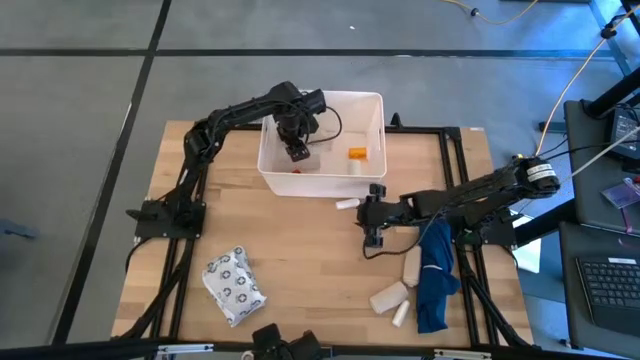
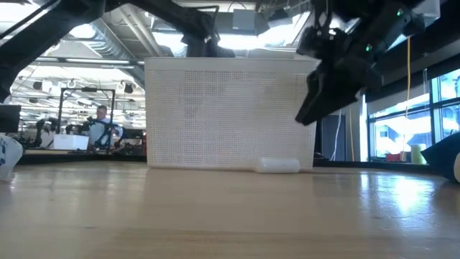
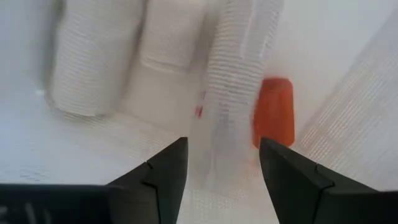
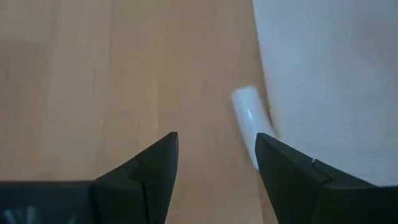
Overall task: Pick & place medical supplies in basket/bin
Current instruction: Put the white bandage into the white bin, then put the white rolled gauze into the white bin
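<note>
The white bin (image 1: 372, 108) stands at the table's far middle. My left gripper (image 1: 298, 152) hangs open inside it, pointing down. Below its fingers lie white and beige rolls (image 3: 93, 56), one gauze roll (image 3: 233, 81) in line with the gap, and a small orange bottle (image 3: 273, 112). A white tube (image 1: 347, 204) lies on the table against the bin's near wall (image 4: 323, 74). My right gripper (image 1: 375, 222) hovers open just to the near right of the tube (image 4: 247, 118), slanting down. A grey ring-patterned packet (image 1: 233, 287) lies on the table at the near left.
A dark-blue cloth (image 1: 435, 275) lies at the near right under the right arm, with two beige rolls (image 1: 412, 263) (image 1: 388, 297) and a white tube (image 1: 401, 314) beside it. Bare wood lies between the packet and the right gripper. People and desks show beyond the table.
</note>
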Motion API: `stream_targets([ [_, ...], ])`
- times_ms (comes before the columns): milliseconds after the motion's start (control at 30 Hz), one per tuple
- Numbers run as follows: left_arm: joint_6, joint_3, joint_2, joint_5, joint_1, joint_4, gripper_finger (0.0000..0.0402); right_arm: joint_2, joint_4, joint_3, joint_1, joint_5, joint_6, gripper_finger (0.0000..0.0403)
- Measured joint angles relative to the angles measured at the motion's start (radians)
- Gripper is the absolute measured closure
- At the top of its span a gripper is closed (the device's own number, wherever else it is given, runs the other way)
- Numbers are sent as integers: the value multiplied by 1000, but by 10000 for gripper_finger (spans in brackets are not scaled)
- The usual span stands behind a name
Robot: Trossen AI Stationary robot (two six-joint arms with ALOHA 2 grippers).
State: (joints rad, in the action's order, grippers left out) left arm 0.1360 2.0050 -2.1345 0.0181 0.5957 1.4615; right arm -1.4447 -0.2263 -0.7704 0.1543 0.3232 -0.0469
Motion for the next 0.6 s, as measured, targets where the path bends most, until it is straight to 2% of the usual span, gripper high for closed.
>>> stream_targets([
  [233, -2, 153, 0, 0, 0, 43, 212, -83, 102, 0, -7, 151, 122, 188],
  [300, -15, 210, 0, 0, 0, 56, 211, -100, 131, 0, -20, 143, 158, 188],
  [433, -61, 353, 0, 0, 0, 90, 213, -132, 148, 0, -48, 53, 165, 188],
  [600, -90, 307, 121, 13, -17, -11, 215, -177, 164, -1, -71, 41, 197, 188],
])
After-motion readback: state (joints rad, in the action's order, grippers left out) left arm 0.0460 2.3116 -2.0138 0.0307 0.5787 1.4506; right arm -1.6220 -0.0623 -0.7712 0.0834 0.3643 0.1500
